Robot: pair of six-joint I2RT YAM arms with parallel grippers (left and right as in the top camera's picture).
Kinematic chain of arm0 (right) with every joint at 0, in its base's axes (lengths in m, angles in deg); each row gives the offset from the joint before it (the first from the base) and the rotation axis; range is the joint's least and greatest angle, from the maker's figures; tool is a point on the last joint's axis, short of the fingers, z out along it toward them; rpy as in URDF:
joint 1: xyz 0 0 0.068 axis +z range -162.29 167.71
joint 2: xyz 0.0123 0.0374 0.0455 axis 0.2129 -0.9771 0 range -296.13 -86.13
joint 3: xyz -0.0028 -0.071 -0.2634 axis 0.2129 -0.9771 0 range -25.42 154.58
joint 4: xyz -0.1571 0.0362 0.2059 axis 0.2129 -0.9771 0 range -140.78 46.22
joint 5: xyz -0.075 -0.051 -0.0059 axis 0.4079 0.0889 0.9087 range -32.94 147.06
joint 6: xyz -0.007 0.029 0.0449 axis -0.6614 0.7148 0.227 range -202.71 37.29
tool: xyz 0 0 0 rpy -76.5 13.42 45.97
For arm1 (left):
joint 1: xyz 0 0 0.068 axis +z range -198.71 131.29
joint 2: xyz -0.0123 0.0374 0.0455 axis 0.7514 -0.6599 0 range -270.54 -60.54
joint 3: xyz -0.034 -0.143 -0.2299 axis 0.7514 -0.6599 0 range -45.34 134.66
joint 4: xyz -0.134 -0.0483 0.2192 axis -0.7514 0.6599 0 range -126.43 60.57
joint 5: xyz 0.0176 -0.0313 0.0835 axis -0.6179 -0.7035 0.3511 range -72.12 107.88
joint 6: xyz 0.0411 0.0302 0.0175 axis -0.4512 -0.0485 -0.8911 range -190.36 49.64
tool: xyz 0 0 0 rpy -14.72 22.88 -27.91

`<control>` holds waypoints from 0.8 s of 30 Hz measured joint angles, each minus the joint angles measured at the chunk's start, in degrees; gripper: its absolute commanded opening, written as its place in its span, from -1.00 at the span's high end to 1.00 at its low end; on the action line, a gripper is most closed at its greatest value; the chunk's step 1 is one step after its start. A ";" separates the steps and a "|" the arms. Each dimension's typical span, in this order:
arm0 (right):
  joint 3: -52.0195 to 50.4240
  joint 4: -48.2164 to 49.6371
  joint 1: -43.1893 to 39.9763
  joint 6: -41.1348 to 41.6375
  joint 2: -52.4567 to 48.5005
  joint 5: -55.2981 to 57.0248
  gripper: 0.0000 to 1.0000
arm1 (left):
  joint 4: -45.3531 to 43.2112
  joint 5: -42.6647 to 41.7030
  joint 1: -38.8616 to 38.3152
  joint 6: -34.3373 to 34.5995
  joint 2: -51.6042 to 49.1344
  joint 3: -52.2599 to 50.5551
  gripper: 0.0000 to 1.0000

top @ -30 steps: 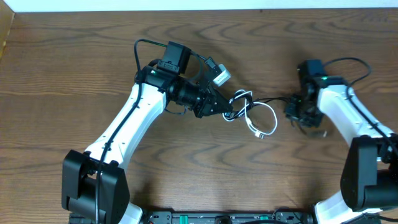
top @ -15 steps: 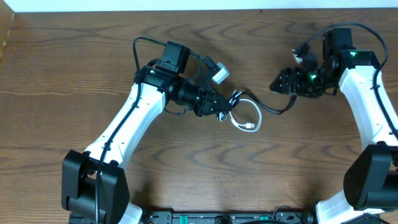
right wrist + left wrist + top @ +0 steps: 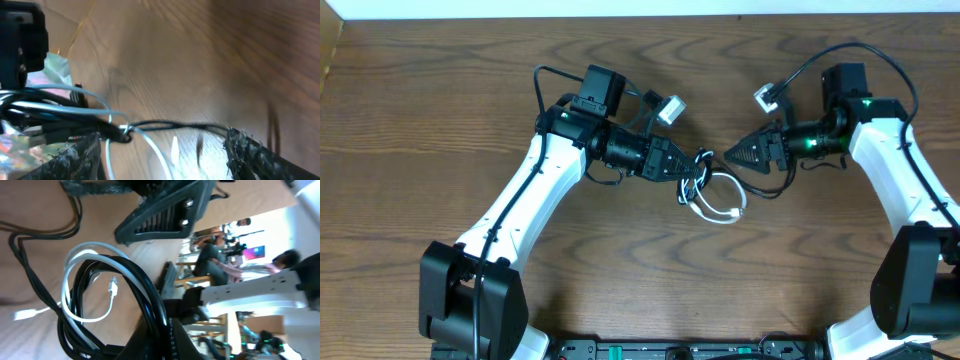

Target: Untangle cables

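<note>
The black cable [image 3: 762, 190] and the white cable [image 3: 720, 213] hang tangled from my left gripper above mid-table, the white one in a loop. My left gripper [image 3: 697, 166] is shut on the bundle where both cords cross. In the left wrist view, black cable loops [image 3: 131, 282] and the white cable [image 3: 67, 280] fan out from the left gripper [image 3: 167, 332]. My right gripper [image 3: 733, 156] points left at the tangle, a short gap from the left one, open. From the right wrist, the black cable [image 3: 175, 125] and the white cable [image 3: 150, 150] run across between the spread fingers [image 3: 252, 152] of the right gripper [image 3: 165, 160], which grip nothing.
The wooden table [image 3: 440, 110] ends at a white wall strip along the far edge [image 3: 640, 14]. Thick black arm wires [image 3: 815, 58] [image 3: 545, 75] arch over the right arm and behind the left arm.
The right gripper has opened, let go of the black cable and swung left toward the tangle. The left gripper kept its hold and stayed in place; the white loop still hangs beneath it.
</note>
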 measured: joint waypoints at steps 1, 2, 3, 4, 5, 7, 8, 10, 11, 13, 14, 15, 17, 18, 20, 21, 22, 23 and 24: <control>-0.33 0.59 0.00 -0.42 0.00 -0.52 -0.51 | 0.00 -0.70 0.00 0.61 0.00 0.00 0.85; -0.66 1.46 0.00 -0.74 0.00 -1.18 -0.50 | 0.00 -1.79 0.00 1.03 0.00 0.00 0.85; -0.87 2.23 0.00 -1.11 0.00 -1.92 -0.51 | -0.02 -2.75 0.00 1.36 0.00 0.00 0.85; -1.07 3.04 0.00 -1.27 0.00 -2.71 -0.50 | -0.02 -3.69 0.00 1.64 0.00 0.00 0.85; -1.16 3.69 0.00 -1.40 0.00 -3.72 -0.50 | -0.02 -4.55 0.00 2.01 0.00 0.00 0.85; -1.20 4.72 0.00 -1.62 0.00 -5.57 -0.50 | 0.00 -5.90 0.00 2.43 0.00 0.00 0.85; -1.20 4.87 0.02 -1.70 0.00 -6.49 -0.49 | -0.02 -6.29 0.00 2.69 0.00 0.00 0.85; -1.22 4.85 0.15 -1.77 0.00 -7.76 -0.47 | -0.02 -6.93 0.00 3.34 0.00 0.00 0.85; -1.22 4.66 0.31 -1.77 0.00 -8.20 -0.45 | -0.02 -7.17 0.00 3.61 0.00 0.00 0.85; -1.22 4.02 0.81 -1.79 0.00 -8.83 -0.39 | -0.24 -7.37 0.00 3.91 0.00 0.00 0.85; -1.25 3.80 1.01 -1.70 0.00 -8.83 -0.36 | -0.33 -7.34 0.00 3.93 0.00 0.00 0.85; -1.25 3.74 1.14 -1.27 0.00 -8.72 -0.33 | -0.39 -7.21 0.00 3.93 0.00 0.00 0.85; -1.25 3.65 1.38 0.07 0.00 -7.78 -0.26 | -0.42 -6.58 0.00 3.96 0.00 0.00 0.85; -1.25 3.61 1.42 1.20 0.00 -6.88 -0.25 | -0.42 -6.21 0.00 4.00 0.00 0.00 0.85; -1.25 3.58 1.46 4.59 0.00 -4.02 -0.25 | -0.42 -5.57 0.00 4.11 0.00 0.00 0.85; -1.25 3.56 1.46 7.06 0.00 -1.97 -0.25 | -0.42 -5.05 0.00 4.13 0.00 0.00 0.85; -1.25 3.41 1.46 10.14 0.00 0.59 -0.24 | -0.39 -4.39 0.00 4.13 0.00 0.00 0.85; -1.25 2.99 1.46 13.42 0.00 3.37 -0.23 | -0.39 -3.80 0.00 4.13 0.00 0.00 0.85; -1.27 2.32 1.46 16.83 0.00 6.54 -0.23 | -0.42 -2.80 0.00 4.17 0.00 0.00 0.85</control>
